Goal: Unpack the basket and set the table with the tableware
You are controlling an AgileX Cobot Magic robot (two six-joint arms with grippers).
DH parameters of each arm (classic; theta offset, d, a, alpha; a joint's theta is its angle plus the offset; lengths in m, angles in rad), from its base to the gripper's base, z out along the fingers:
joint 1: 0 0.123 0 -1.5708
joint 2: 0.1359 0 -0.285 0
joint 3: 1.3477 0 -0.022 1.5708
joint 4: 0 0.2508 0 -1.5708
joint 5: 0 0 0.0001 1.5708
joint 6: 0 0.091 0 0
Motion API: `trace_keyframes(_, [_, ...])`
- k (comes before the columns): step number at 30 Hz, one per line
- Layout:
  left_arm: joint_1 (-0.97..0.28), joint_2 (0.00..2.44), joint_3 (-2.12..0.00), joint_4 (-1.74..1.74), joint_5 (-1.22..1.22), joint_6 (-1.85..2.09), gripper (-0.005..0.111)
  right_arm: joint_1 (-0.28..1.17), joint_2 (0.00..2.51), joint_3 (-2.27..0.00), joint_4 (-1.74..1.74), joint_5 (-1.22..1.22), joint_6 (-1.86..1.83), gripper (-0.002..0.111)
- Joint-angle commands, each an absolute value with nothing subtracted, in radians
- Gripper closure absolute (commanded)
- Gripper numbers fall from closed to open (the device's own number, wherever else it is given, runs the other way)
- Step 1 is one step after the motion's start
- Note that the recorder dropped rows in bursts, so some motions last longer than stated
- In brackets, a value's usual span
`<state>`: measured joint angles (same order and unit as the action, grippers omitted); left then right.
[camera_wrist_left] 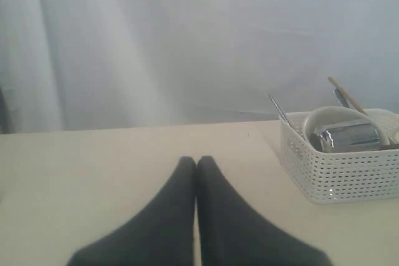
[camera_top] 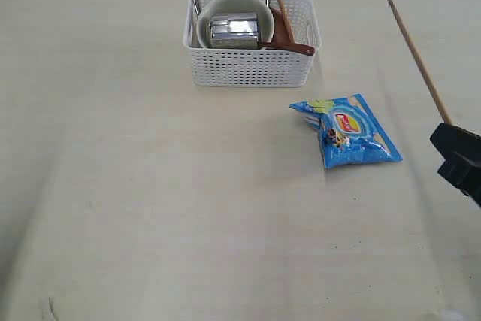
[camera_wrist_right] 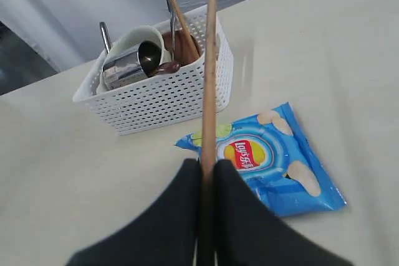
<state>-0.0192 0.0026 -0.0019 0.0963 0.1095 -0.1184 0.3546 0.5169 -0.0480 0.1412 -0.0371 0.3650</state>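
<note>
Obs., left claw (camera_wrist_left: 197,161): two fingers (camera_wrist_left: 163,222), matte charcoal-black, smooth skin. Each is broad at the base and tapers to a rounded tip; inner faces flat and straight. Slightly out of focus near the lens.

Obs., right claw (camera_wrist_right: 202,165): same build. Two matte black fingers (camera_wrist_right: 163,222), wide bases, narrow rounded tips, plain surfaces.

Exterior view, well right of the basket (camera_top: 252,65): part of the right claw shows as a black, angular block with a stepped lower edge, cut by the picture border.
</note>
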Motion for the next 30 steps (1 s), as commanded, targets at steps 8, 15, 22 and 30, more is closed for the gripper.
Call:
trace_keyframes(8, [-0.024, 0.0, 0.0, 0.074, -0.274, -0.366, 0.107, 0.354, 0.513, -0.046, 0.132, -0.116, 0.284, 0.109])
trace_keyframes(15, [-0.024, 0.184, -0.239, 0.125, -0.439, -0.64, 0.106, 0.354, 0.513, -0.046, 0.132, -0.125, 0.22, 0.109])
trace_keyframes(22, [-0.024, 0.851, -0.553, 0.907, -0.529, -1.403, 0.077, 0.354, 0.513, -0.046, 0.132, -0.123, 0.22, 0.109])
trace_keyframes(30, [-0.07, 1.448, -0.741, 1.136, -1.136, -1.65, 0.05, 0.354, 0.513, -0.046, 0.132, -0.075, 0.22, 0.109])
